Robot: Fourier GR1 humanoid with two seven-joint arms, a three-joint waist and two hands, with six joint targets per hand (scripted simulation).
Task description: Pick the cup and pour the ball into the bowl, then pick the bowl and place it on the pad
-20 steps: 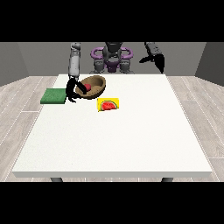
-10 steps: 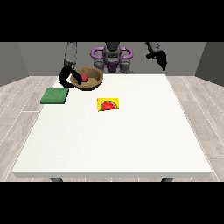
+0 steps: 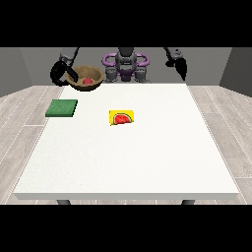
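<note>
Lifted higher than half a second ago, the brown bowl (image 3: 86,78) now hangs in the air above the table's far left corner, carried by the black hand (image 3: 61,74) at the view's left, whose fingers curl round the bowl's left rim. A red ball (image 3: 88,81) lies inside the bowl. Below, the green pad (image 3: 62,108) lies flat near the white table's (image 3: 147,157) left edge. A yellow card showing a watermelon slice (image 3: 121,117) lies mid-table. The hand at the view's right (image 3: 180,66) hangs raised beyond the far right corner, fingers pointing down, holding nothing.
</note>
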